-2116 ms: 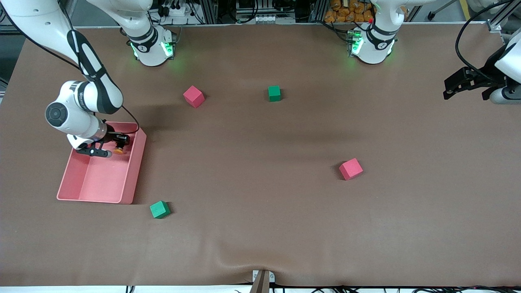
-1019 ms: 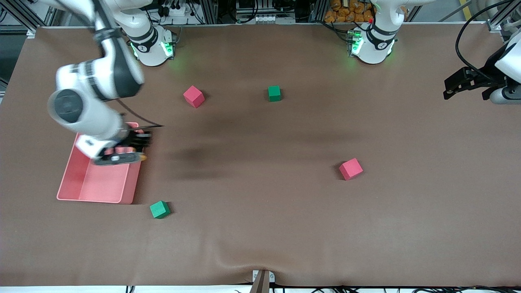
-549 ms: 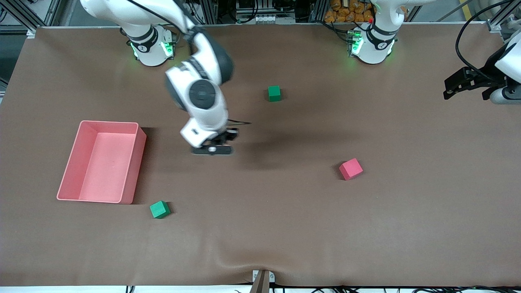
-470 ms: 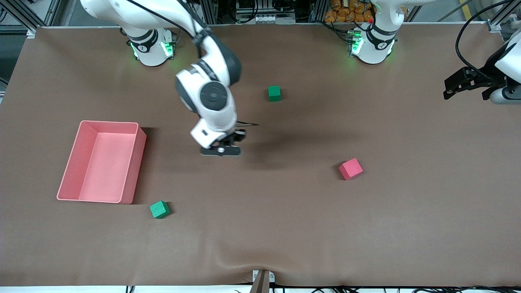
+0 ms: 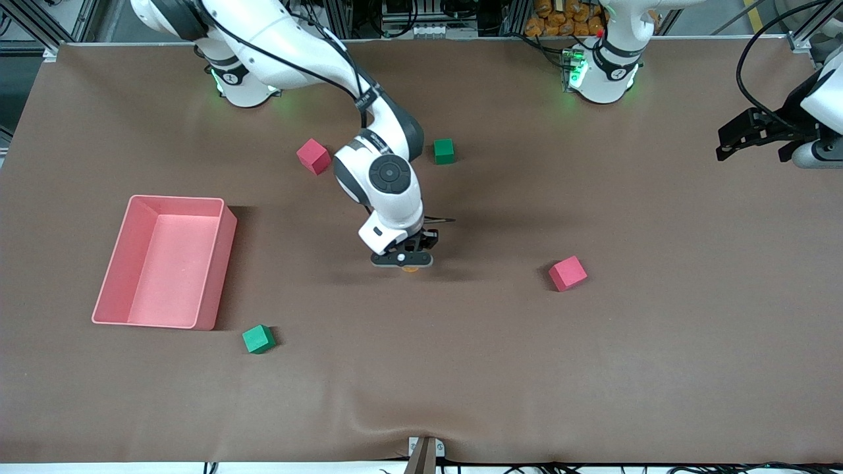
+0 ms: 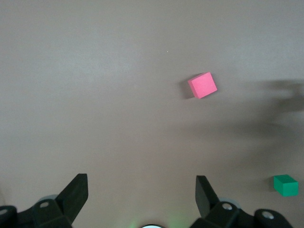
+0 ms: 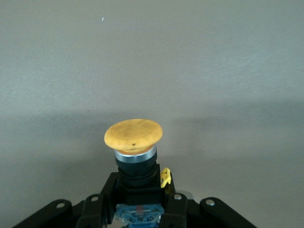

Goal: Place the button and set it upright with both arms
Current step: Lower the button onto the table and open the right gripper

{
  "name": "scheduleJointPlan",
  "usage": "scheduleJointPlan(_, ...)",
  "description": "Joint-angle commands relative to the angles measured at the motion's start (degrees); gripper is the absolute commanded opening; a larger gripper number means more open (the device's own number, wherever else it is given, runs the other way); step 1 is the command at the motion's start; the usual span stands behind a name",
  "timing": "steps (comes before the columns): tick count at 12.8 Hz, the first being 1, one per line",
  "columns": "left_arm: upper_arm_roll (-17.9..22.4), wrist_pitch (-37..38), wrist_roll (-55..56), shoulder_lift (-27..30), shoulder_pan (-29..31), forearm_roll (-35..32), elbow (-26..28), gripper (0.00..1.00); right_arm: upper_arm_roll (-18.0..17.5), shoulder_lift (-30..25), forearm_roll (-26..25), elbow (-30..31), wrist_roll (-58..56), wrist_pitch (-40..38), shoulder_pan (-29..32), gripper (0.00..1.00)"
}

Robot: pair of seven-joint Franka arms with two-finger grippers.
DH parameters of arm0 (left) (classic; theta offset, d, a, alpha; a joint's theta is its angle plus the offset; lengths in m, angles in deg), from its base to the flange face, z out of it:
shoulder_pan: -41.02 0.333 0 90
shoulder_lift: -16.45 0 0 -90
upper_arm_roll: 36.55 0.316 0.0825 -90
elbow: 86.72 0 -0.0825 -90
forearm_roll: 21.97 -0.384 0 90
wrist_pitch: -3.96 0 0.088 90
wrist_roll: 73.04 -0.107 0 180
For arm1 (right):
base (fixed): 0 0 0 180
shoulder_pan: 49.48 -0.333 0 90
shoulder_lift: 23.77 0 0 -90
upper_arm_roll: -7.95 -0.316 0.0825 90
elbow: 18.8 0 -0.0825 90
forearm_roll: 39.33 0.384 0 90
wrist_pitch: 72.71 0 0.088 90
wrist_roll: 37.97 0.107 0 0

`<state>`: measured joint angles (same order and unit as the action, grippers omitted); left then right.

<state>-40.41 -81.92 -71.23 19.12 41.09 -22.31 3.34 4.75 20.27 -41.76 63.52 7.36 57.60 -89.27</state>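
Note:
My right gripper (image 5: 403, 259) is shut on the button (image 5: 410, 268) and holds it low over the middle of the table. In the right wrist view the round orange cap (image 7: 133, 134) sticks out past the fingers (image 7: 175, 209), which clamp the black body. My left gripper (image 5: 751, 137) hangs open and empty over the table's edge at the left arm's end and waits. The left wrist view shows its fingers (image 6: 73, 192) wide apart with nothing between them.
A pink tray (image 5: 220, 263) stands toward the right arm's end. Red cubes (image 5: 313, 156) (image 5: 568, 273) and green cubes (image 5: 444, 151) (image 5: 258, 339) lie scattered on the brown mat. The left wrist view shows a red cube (image 6: 202, 85) and a green cube (image 6: 285, 185).
My right arm has lifted the button out of the pink tray and swung it to the table's middle. The left arm has not moved.

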Motion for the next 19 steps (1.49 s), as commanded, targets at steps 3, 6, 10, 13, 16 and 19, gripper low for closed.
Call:
scheduleJointPlan(3,-0.1,0.98,-1.11,-0.39,0.46,0.95,-1.11,1.0,0.74,7.98,-0.47,-7.96,1.42,-0.67,-1.26,0.16)
scheduleJointPlan(6,-0.1,0.98,-1.11,-0.39,0.46,0.95,-1.11,1.0,0.82,8.69,-0.73,-7.79,1.34,-1.37,-2.67,0.28)
scheduleJointPlan(10,-0.1,0.98,-1.11,-0.39,0.46,0.95,-1.11,1.0,0.91,7.2,-0.65,-7.88,1.25,-2.86,-1.97,1.0)
scheduleJointPlan(13,-0.1,0.98,-1.11,-0.39,0.46,0.95,-1.02,1.0,1.0,3.95,-0.47,-8.05,0.9,-10.75,-0.48,1.0)
scheduleJointPlan(16,-0.1,1.69,-1.11,-0.39,0.37,0.87,-0.94,1.0,0.83,-2.28,-0.38,-7.27,-0.41,-16.65,3.47,1.0)
scheduleJointPlan(19,-0.1,1.69,-1.02,-0.56,0.37,0.87,-0.76,1.0,0.91,-6.94,-0.56,-5.69,-13.83,-24.03,7.86,1.0)
